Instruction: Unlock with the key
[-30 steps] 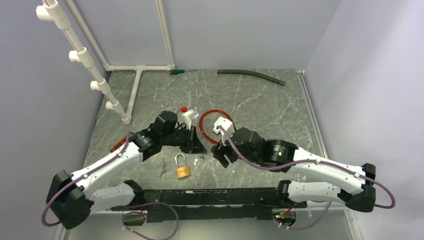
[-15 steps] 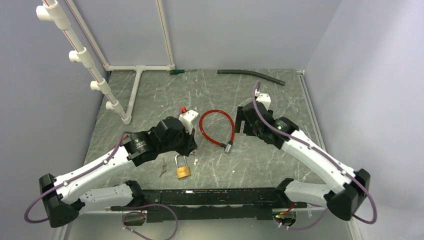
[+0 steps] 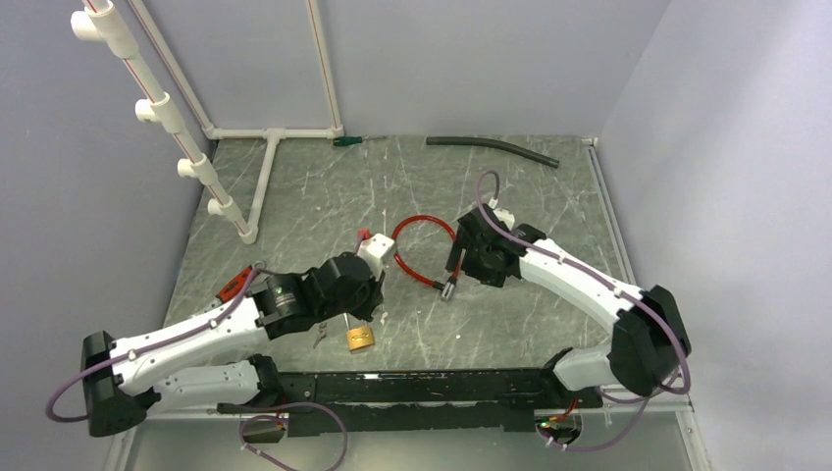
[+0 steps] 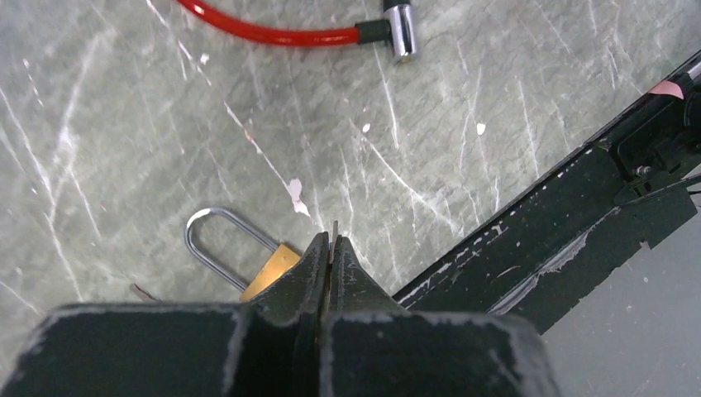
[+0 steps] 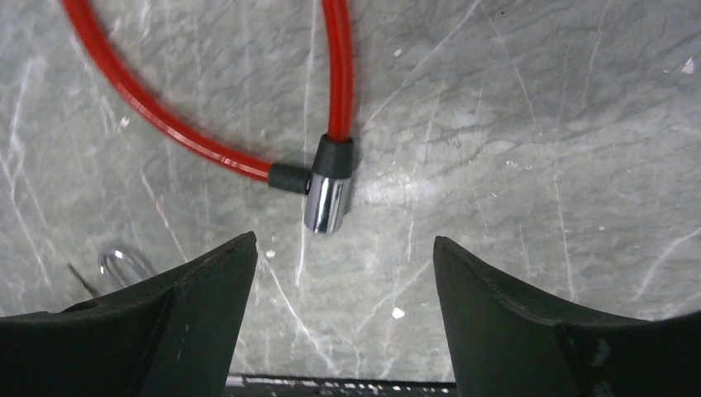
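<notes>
A brass padlock lies flat near the table's front, its steel shackle pointing away from the rail. My left gripper hovers just right of its body and is shut on a thin metal key blade that pokes out past the fingertips. Another small key lies on the table left of the padlock. My right gripper is open, with nothing between its fingers. It hangs over the chrome end of a red cable lock.
A black rail runs along the near edge, close to the padlock. A white PVC pipe frame stands at the back left. A black hose and a green-handled tool lie along the back wall.
The left gripper turned and shifted slightly near the padlock, staying shut. The right arm swung from front centre out to the back right, then returned over the cable lock's chrome end with its jaws wider.
</notes>
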Tool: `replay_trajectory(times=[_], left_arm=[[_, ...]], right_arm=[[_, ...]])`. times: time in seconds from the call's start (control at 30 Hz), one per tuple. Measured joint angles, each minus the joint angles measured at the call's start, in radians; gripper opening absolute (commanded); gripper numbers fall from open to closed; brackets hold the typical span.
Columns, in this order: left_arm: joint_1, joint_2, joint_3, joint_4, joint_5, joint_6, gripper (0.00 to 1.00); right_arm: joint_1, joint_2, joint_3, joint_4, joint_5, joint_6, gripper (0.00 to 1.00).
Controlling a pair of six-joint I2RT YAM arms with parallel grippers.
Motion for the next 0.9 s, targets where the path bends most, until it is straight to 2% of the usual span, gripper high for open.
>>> replay_trajectory(times=[0.1,0.27,0.6,0.7,0.9], left_arm=[[0.0,-0.084,-0.1,0.039,-0.003,-0.056,0.0],[0.0,-0.177,-0.163,0.081,-0.013,-0.116,0.0],[0.0,-0.203,-0.227,0.126,-0.019,-0.169,0.0],[0.0,-0.205,-0.245,0.132,-0.019,-0.183,0.0],[0.0,-0.242,-0.299,0.155,-0.019,-0.202,0.0]], right_arm=[[-0.022,0.07,0.001,0.015,-0.006,0.04,0.78],[-0.032,0.183,0.02,0.007,-0.005,0.113,0.75],[-0.032,0.357,0.15,0.003,0.0,0.183,0.67],[-0.032,0.409,0.159,-0.003,0.002,0.193,0.61],[-0.012,0.5,0.225,-0.089,0.023,0.212,0.58]])
